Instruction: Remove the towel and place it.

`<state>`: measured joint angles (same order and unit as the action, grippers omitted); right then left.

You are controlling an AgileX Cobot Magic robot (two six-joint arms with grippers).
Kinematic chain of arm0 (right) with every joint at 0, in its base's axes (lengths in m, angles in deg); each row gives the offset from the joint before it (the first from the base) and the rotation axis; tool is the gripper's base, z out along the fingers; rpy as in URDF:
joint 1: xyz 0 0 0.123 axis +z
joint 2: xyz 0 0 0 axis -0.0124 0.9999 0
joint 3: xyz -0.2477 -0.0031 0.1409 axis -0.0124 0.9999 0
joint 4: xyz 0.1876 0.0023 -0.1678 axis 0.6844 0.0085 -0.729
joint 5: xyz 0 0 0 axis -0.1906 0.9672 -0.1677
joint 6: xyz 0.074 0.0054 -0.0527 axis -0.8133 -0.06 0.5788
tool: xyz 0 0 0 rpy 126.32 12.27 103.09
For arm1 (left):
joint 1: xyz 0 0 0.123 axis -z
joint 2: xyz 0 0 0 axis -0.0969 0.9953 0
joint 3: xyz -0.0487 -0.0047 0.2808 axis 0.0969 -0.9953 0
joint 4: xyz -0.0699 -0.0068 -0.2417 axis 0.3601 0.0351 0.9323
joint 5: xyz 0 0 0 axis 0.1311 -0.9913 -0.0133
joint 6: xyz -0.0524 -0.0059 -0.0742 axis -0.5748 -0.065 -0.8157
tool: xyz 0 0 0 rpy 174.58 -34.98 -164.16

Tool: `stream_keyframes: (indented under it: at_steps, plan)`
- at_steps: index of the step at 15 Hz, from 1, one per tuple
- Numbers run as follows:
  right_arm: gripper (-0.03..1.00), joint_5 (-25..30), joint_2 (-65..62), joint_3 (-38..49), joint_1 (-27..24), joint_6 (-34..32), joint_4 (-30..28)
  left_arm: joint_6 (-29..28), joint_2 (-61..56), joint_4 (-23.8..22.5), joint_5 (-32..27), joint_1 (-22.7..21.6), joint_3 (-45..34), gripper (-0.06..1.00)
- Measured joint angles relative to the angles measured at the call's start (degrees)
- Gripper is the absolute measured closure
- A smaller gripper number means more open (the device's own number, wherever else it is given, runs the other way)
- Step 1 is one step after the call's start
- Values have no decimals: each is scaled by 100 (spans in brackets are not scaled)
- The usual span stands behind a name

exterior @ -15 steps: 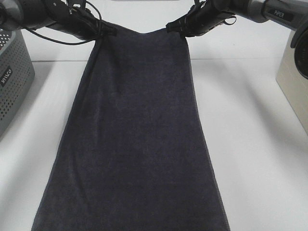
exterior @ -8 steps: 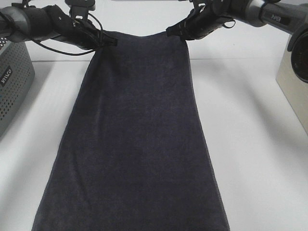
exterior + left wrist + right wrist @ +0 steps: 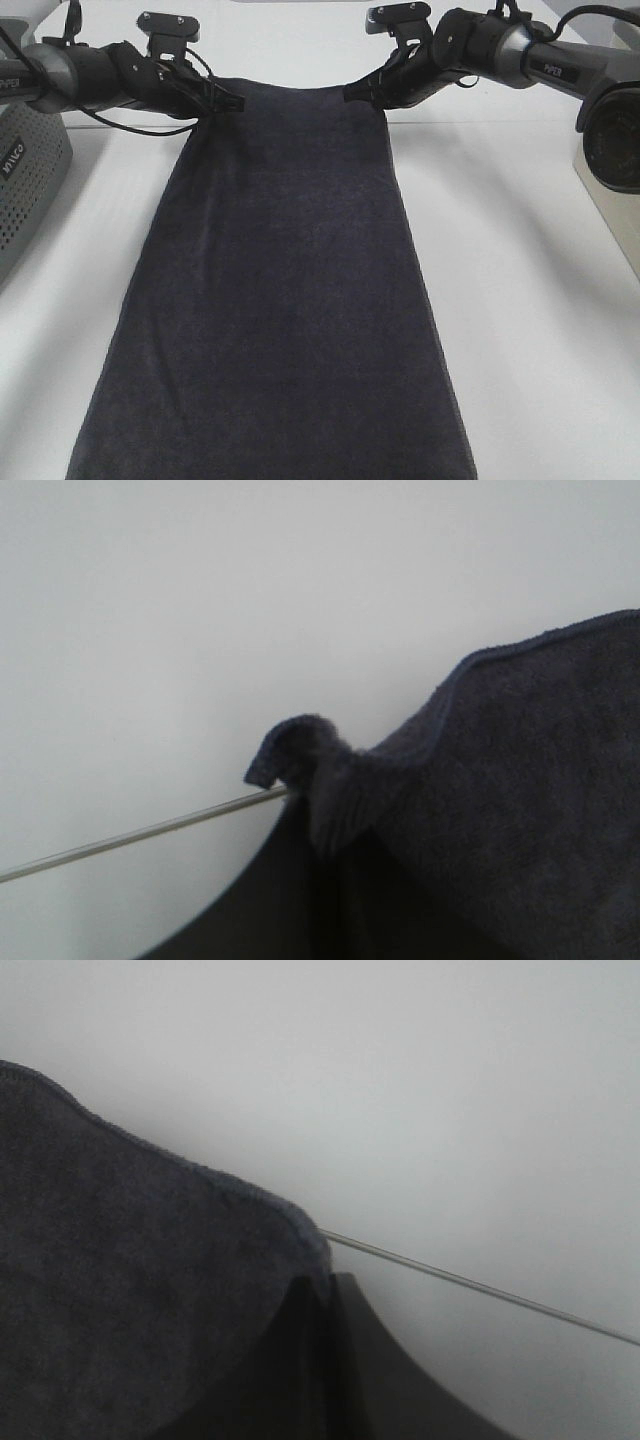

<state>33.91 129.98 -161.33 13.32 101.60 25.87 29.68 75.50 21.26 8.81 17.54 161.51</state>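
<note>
The towel [image 3: 285, 290] is a long dark charcoal cloth stretched down the white table, its near end running out of the exterior view. My left gripper [image 3: 222, 101] is shut on its far left corner and my right gripper [image 3: 362, 92] is shut on its far right corner, holding the far edge taut between them. In the left wrist view a pinched tuft of the towel [image 3: 300, 755] pokes out past the dark fingers [image 3: 250, 900]. The right wrist view shows the towel's hemmed edge [image 3: 150, 1260] ending at the closed dark fingers [image 3: 330, 1360].
A grey perforated basket [image 3: 25, 175] stands at the left edge of the table. A beige box [image 3: 610, 190] sits at the right edge. A seam in the white table [image 3: 500, 122] runs across behind the towel's far end.
Both arms have come down and slightly toward the camera. The sag in the towel's far edge has flattened into a nearly straight, taut line.
</note>
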Motion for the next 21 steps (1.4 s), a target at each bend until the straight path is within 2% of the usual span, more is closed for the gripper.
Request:
stream_keyframes:
  at_steps: [3, 4, 5, 7, 8, 9, 13, 16, 18, 21]
  plan:
    - [96, 0, 86, 0, 0, 0, 138, 0, 74, 0, 92, 0, 0, 91]
    - [93, 0, 120, 0, 0, 0, 172, 0, 74, 0, 138, 0, 0, 85]
    - [87, -17, 149, 0, 0, 0, 178, 0, 74, 0, 229, 0, 0, 77]
    - [60, -29, 172, 0, 0, 0, 183, 0, 115, 0, 533, 0, 0, 50]
    - [32, -80, 172, 0, 0, 0, 149, -6, 195, 0, 705, 0, 0, 25]
    - [26, -80, 172, 0, 0, 0, 74, -11, 206, 0, 722, 0, 0, 19]
    - [22, 46, 160, 0, 0, 0, -34, 34, 206, 0, 716, -34, 0, 15]
    - [22, 413, -52, 0, 0, 0, -172, 46, 138, -11, 458, -86, 0, 15]
    - [22, 1014, -430, 0, 0, 0, -281, 63, -172, -52, -160, -86, 0, 15]
    - [22, 2636, -1060, 0, 0, -126, -286, -52, -854, -315, -1593, -86, 0, 15]
